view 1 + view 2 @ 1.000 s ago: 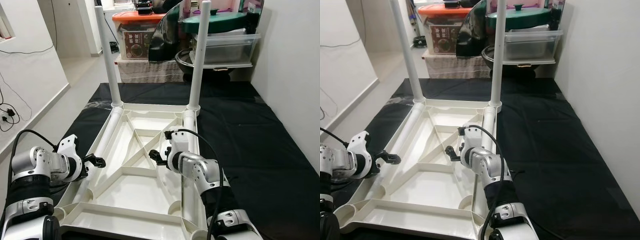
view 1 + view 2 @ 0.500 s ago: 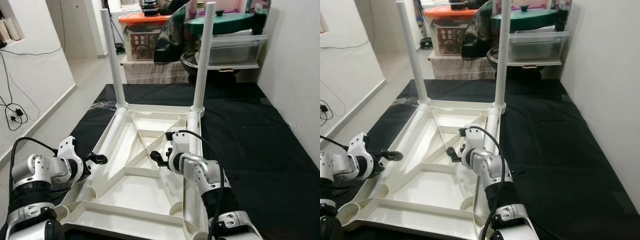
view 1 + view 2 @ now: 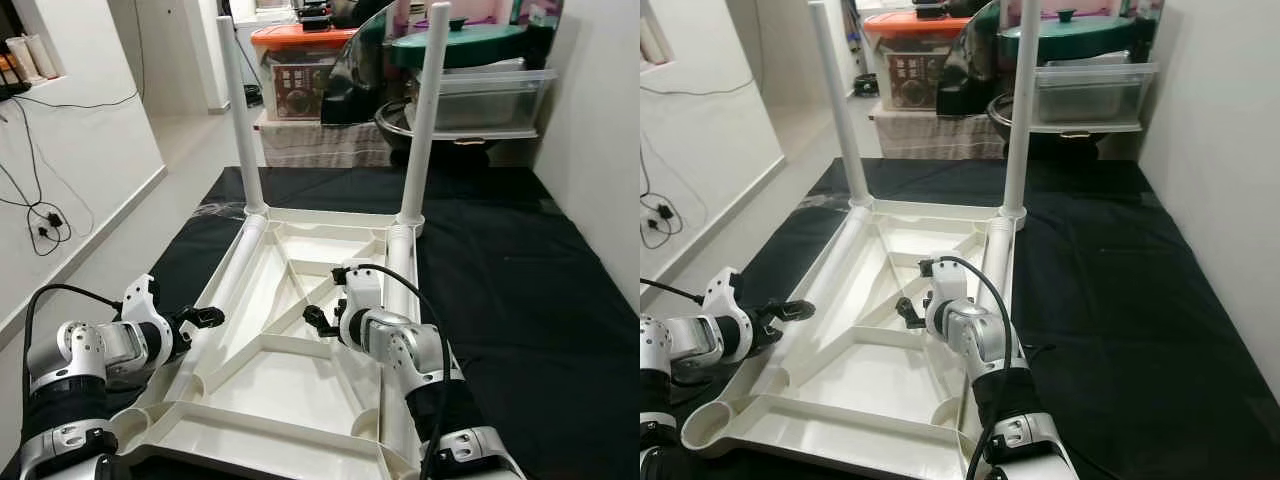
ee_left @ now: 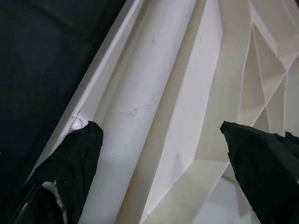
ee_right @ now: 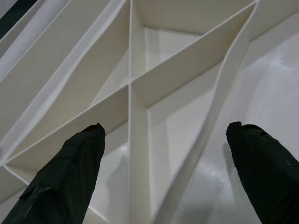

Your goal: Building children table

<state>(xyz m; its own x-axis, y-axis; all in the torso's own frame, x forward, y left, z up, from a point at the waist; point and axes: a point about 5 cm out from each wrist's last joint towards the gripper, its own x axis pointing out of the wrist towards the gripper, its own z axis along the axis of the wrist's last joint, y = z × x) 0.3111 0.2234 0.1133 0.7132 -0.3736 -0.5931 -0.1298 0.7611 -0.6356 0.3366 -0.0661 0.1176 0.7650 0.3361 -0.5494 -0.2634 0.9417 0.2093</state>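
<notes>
Loose table leg (image 3: 228, 290): long axis runs away from robot, lying directly under spread left gripper (image 3: 205, 318) (nearer arm); right gripper (image 3: 318, 322) spread, empty.

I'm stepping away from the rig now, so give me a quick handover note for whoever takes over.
Left gripper: open, empty, at the left rail of the upturned table top.
Right gripper: open, empty, over the centre ribs.
The table top lies underside up on the black mat.
Done: two far legs stand upright in their corner sockets.
Left: the two near sockets hold no upright legs.
</notes>
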